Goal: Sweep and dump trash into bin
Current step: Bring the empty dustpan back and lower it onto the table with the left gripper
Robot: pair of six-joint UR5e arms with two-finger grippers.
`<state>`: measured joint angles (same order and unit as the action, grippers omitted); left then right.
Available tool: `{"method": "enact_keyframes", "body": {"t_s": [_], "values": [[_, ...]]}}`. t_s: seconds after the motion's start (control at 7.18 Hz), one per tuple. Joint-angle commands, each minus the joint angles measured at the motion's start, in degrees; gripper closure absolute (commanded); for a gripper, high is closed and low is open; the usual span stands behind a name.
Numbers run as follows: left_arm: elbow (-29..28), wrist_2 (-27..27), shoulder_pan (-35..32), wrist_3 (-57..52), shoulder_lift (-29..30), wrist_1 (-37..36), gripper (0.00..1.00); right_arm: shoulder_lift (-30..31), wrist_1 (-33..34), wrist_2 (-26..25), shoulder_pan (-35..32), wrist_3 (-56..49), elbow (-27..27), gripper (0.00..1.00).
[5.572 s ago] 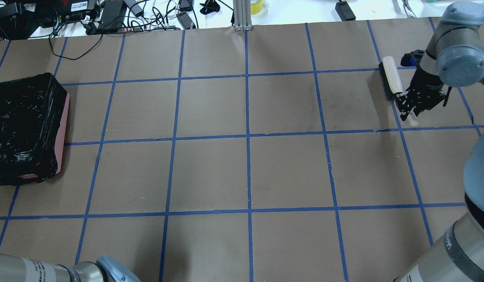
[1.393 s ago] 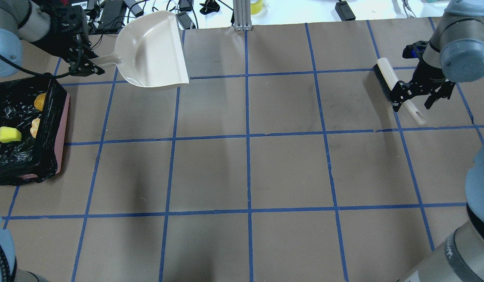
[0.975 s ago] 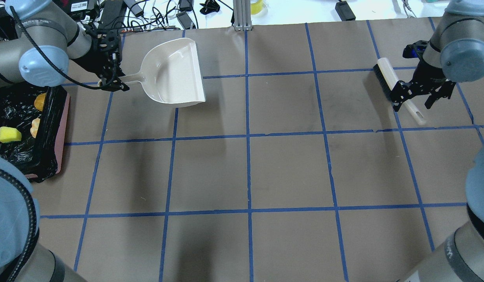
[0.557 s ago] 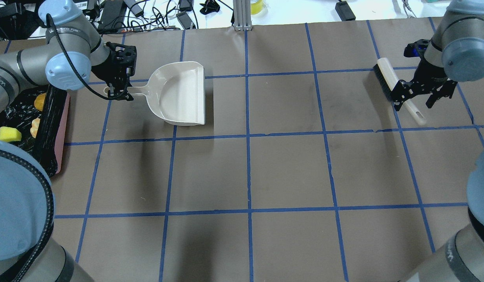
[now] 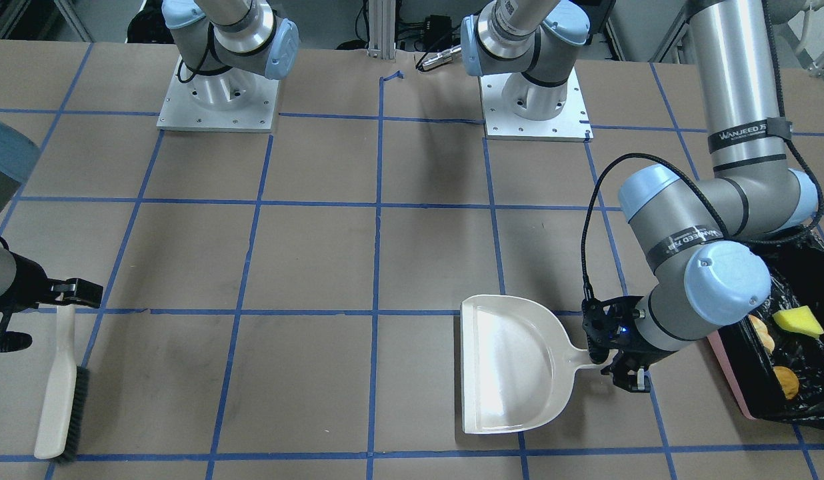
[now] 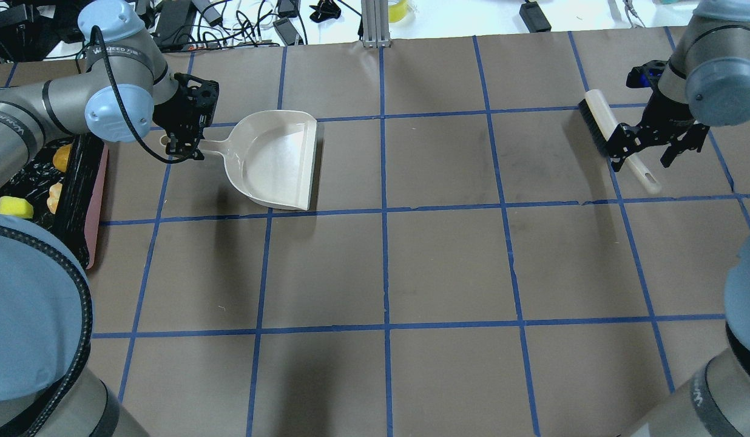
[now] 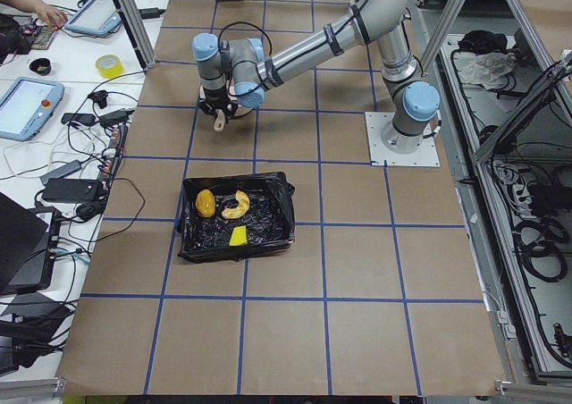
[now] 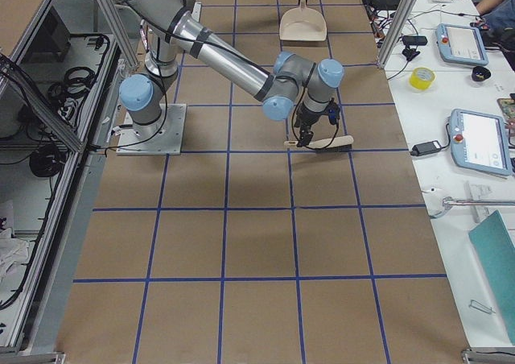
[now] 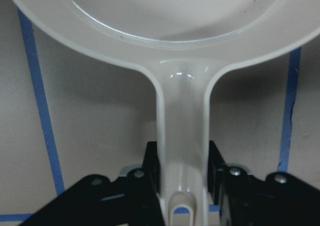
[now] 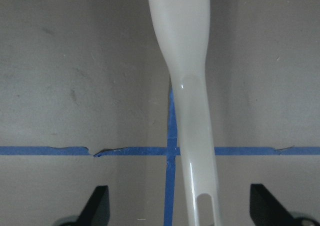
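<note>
The trash lies in the bin [image 6: 99, 206]: a yellow-green sponge wedge [image 6: 14, 207], an orange lump [image 6: 61, 159] and a pale slice [image 6: 54, 197], also seen in the bin [image 7: 192, 243] from the left end. My left gripper [image 6: 184, 142] is shut on the handle of the empty cream dustpan [image 6: 278, 161], held low just right of the bin. The left wrist view shows the handle [image 9: 182, 151] clamped between the pads. My right gripper [image 6: 643, 156] stands open astride the handle of the brush [image 6: 599, 118], which lies on the table; its fingers [image 10: 100, 206] are well clear of the handle [image 10: 192, 111].
Cables, power bricks and a tape roll [image 6: 398, 9] lie on the white bench beyond the far table edge. An aluminium post [image 6: 375, 24] stands at the far middle. Brown paper with blue tape grid lines [image 6: 384, 212] covers the table.
My left arm has carried the empty dustpan from up near the bin rightward and down toward the table. The right gripper, earlier closed on the brush handle, stands open over it.
</note>
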<state>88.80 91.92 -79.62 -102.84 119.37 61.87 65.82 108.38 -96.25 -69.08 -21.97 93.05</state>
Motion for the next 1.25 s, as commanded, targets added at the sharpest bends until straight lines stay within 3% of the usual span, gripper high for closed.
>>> {"method": "enact_keyframes", "body": {"t_s": [0.0, 0.14, 0.28, 0.84, 1.11], "values": [[0.93, 1.58, -0.01, -0.35, 0.51, -1.74, 1.00, 0.01, -0.01, -0.08, 0.00, 0.00, 0.03, 0.00], [0.93, 1.59, -0.01, -0.35, 0.51, -1.84, 0.64, 0.01, -0.01, -0.17, 0.00, 0.00, 0.03, 0.00], [1.19, 1.24, -0.01, 0.00, 0.43, -1.84, 0.01, 0.01, 0.08, -0.17, 0.00, 0.00, 0.03, 0.00], [2.16, 1.42, -0.71, 2.53, -2.90, -1.58, 0.00, 0.01, -0.01, -0.26, 0.00, 0.00, -0.06, 0.00], [2.16, 1.06, -6.39, 17.60, -6.94, -1.49, 0.00, 0.01, -0.01, -0.26, 0.00, 0.00, -0.06, 0.00]]}}
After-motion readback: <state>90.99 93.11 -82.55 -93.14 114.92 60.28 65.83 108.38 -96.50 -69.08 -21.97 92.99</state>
